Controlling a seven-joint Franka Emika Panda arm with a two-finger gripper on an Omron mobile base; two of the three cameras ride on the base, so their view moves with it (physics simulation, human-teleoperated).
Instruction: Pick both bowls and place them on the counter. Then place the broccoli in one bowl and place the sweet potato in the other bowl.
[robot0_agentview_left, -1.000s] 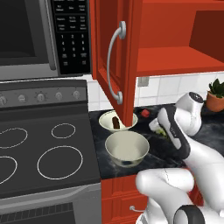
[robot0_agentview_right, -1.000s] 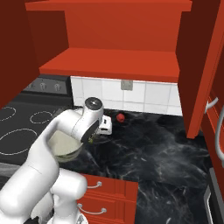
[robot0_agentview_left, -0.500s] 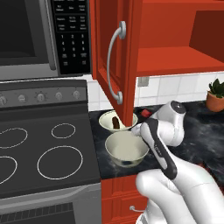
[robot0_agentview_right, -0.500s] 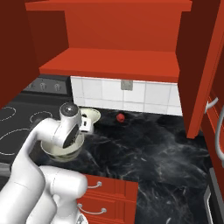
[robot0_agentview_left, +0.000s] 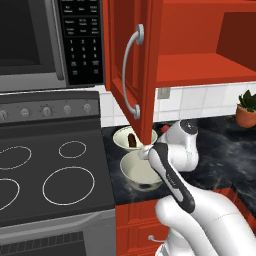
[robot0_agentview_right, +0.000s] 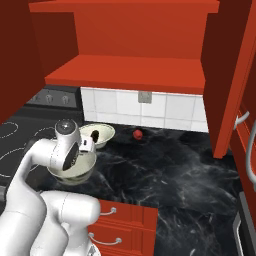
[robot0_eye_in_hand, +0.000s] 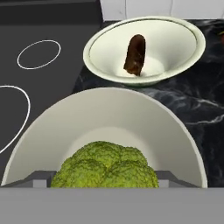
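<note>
- We are seeing the worktop (robot0_agentview_right: 175, 165) carrying both bowls side by side, so that stage looks finished.
- We are finding the deeper bowl (robot0_eye_in_hand: 109, 127) nearest us, the broccoli (robot0_eye_in_hand: 105, 168) sitting between the gripper's tips right over its hollow.
- We are judging the gripper (robot0_eye_in_hand: 105, 179) to be standing wide, its jaws apart around the floret; whether it is gripping or has let go we cannot tell.
- We are seeing the shallower bowl (robot0_eye_in_hand: 175, 39) just behind, the sweet potato (robot0_eye_in_hand: 134, 54) lying inside it, its long axis running towards the tiled wall.
- We are reckoning only release and withdrawal are left.
</note>
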